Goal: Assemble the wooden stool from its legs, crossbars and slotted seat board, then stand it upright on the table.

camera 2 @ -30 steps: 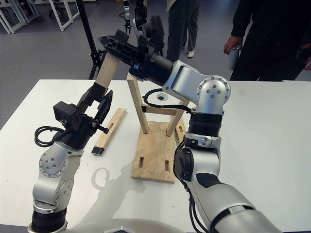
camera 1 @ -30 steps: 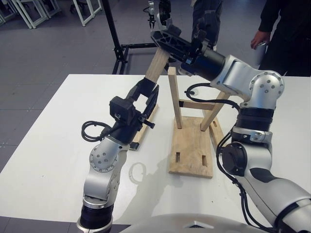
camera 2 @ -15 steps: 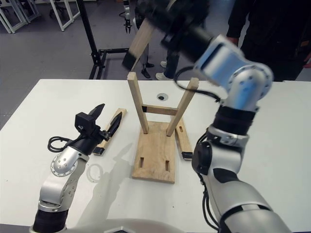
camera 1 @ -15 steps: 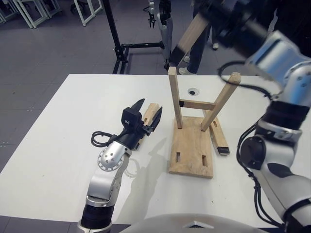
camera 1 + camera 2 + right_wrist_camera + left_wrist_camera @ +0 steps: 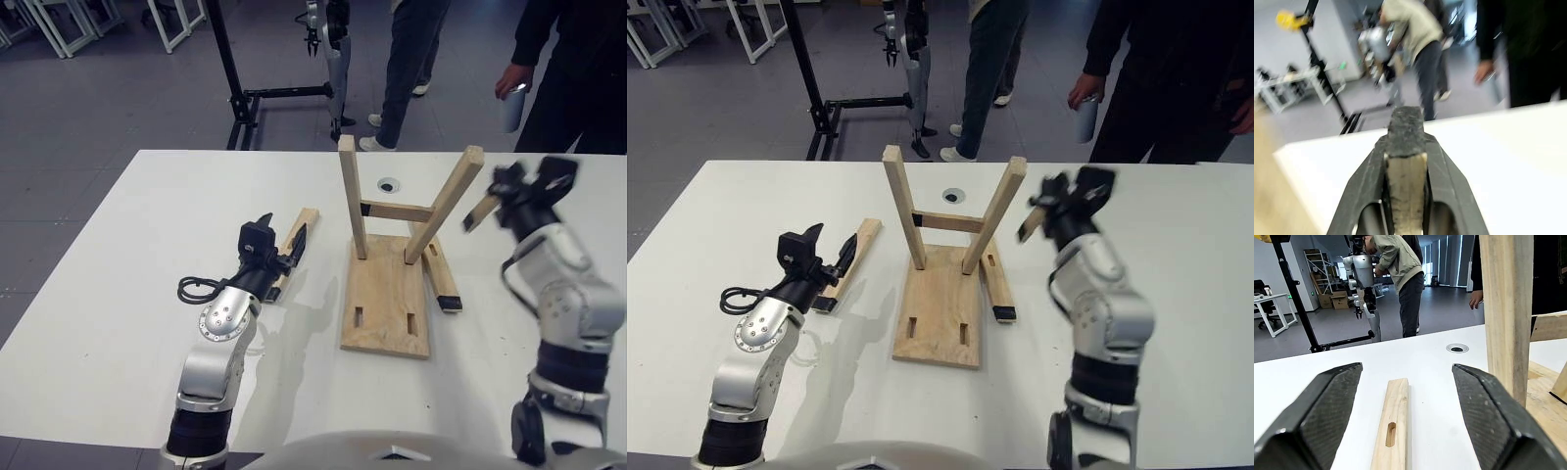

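Two legs stand up from the seat board, which lies flat mid-table, per the head cam. A straight leg is on the robot's left and a leaning leg on its right, w/ a crossbar joining them. A third leg, dark-tipped, lies flat just beside the board's right edge. A slotted leg lies flat left of the board, apart from it. Left gripper hovers over that leg's near part, fingers spread, nothing in them. Right gripper is raised over the table's right part, right of the leaning leg and apart from it. It's clenched on a held crossbar that sticks out toward the stool parts; this area is blurred. A round fitting sits in the tabletop behind the board.

Left wrist cam: both black fingers are wide apart and well above the tabletop. The slotted leg runs away between them, slot up, w/ a gap on each side, so no contact. The straight leg is close by, w/ the board and one crossbar end beyond it.

Right wrist cam: fingers are pressed tight on both sides of the held crossbar's dark-capped end, w/ white tabletop below. Blurred too.
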### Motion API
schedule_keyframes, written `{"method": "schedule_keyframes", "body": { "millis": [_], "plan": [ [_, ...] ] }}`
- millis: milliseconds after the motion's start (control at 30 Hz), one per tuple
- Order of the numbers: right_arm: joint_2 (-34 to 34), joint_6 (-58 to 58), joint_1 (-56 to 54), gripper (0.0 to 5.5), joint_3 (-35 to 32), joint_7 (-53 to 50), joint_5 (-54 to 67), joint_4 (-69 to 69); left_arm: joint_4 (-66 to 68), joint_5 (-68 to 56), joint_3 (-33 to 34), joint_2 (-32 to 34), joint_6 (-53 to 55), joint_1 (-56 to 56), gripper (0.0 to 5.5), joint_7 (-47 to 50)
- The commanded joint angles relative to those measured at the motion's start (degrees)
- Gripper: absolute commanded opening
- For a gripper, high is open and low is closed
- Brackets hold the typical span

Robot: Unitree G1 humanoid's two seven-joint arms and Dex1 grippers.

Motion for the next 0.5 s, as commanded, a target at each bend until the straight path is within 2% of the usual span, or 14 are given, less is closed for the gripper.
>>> {"method": "schedule_keyframes", "body": {
  "millis": [33,500],
  "plan": [
    [1.7,-1.4,1.6,0.42,3.1,2.0,-2.0,1.4,0.8,0.8,-0.1,-0.8,0.9,0.7,3.40,1.0],
    [3.4,-15.5,-3.5,0.42,6.6,10.4,-10.4,20.8,0.6,1.7,-0.7,-1.9,0.7,0.8,3.40,1.3]
  ]
}}
